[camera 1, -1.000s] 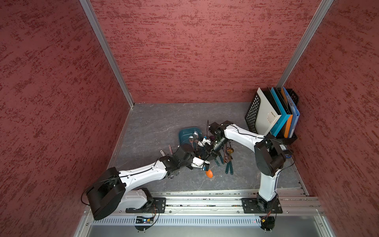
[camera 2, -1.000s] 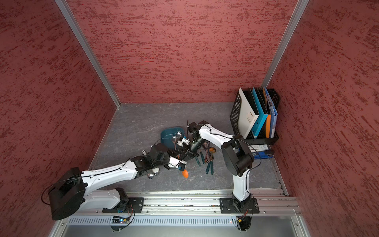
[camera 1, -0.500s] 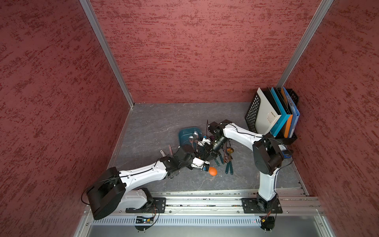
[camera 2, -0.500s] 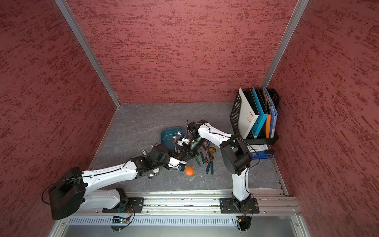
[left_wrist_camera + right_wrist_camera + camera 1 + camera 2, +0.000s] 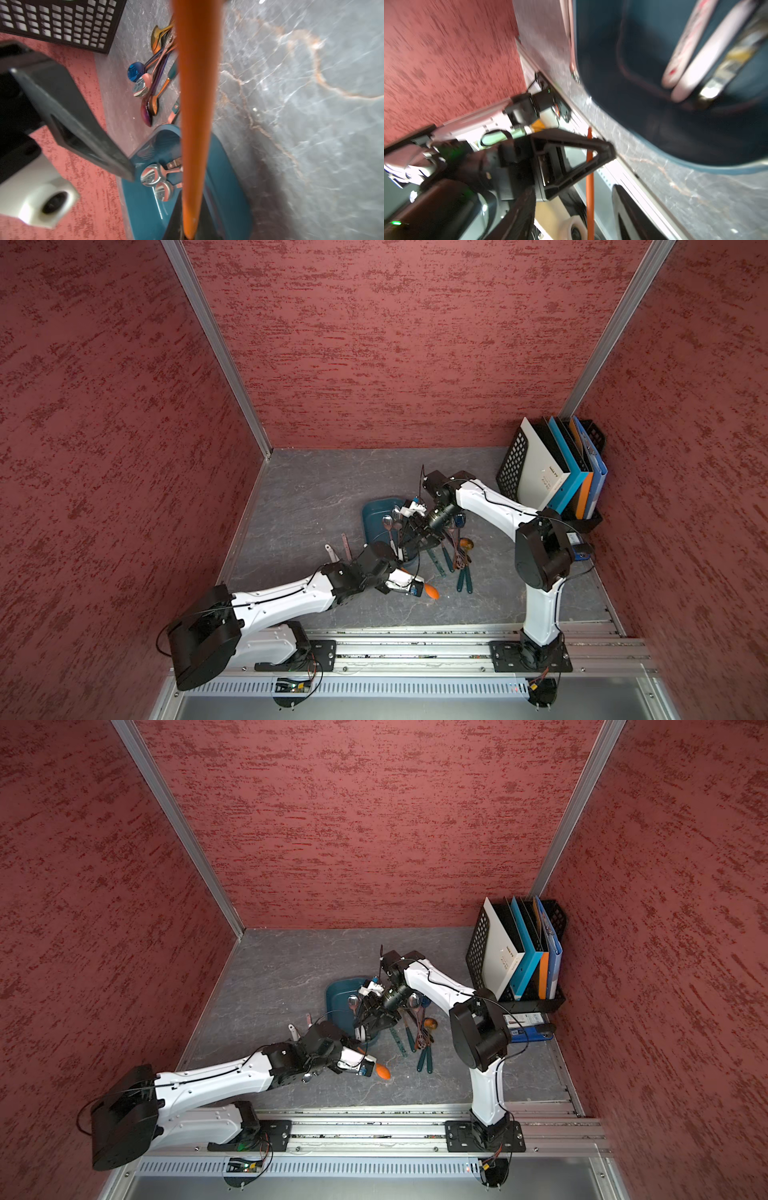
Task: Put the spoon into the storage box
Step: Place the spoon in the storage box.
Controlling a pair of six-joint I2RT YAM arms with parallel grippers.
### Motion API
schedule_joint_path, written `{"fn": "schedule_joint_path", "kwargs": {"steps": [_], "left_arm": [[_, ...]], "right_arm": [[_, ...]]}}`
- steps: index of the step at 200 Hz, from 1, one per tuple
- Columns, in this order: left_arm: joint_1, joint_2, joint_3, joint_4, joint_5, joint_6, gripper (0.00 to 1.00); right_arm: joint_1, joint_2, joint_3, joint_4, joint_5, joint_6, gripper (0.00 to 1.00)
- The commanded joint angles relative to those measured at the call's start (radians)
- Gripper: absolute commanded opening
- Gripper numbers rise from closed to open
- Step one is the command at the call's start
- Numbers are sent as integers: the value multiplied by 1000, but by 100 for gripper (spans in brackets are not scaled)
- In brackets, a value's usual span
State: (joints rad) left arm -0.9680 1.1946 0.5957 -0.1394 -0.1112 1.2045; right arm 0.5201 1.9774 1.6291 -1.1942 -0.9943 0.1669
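The orange spoon [image 5: 432, 592] [image 5: 383, 1072] hangs just in front of the storage box, bowl toward the front rail. My left gripper [image 5: 414, 585] [image 5: 188, 232] is shut on its handle [image 5: 195, 104]. My right gripper [image 5: 409, 546] [image 5: 577, 193] stands open over the box's near end. The thin orange handle [image 5: 589, 187] runs between its fingers without touching them. The storage box [image 5: 376, 510] [image 5: 338, 992] [image 5: 224, 176] [image 5: 623, 62] is a dark teal tray holding metal spoons [image 5: 388, 522] [image 5: 150, 176].
A heap of coloured spoons and teal-handled cutlery [image 5: 455, 549] [image 5: 149, 87] lies right of the box. Two pinkish utensils [image 5: 338, 545] lie to its left. A black mesh rack with folders [image 5: 552, 472] fills the back right corner. The arms' rail [image 5: 415, 651] runs along the front.
My right gripper has opened off the orange handle while my left gripper has shut on it. The spoon's bowl has shifted slightly to the right.
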Motion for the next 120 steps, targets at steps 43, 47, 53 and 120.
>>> {"fn": "schedule_joint_path", "kwargs": {"steps": [43,47,53,120], "left_arm": [[22,-24,184,-361,13,-517,0],[29,-17,199,-378,14,-555,0],[42,-4,221,-403,14,-607,0],[270,92,417,-620,198,-1273,0]], "right_arm": [[-227,-181,-129,362,244,245,65],[-232,-193,-136,367,270,246,65],[-235,-209,-150,379,301,243,64],[-155,-412,-449,608,662,141,59]]}}
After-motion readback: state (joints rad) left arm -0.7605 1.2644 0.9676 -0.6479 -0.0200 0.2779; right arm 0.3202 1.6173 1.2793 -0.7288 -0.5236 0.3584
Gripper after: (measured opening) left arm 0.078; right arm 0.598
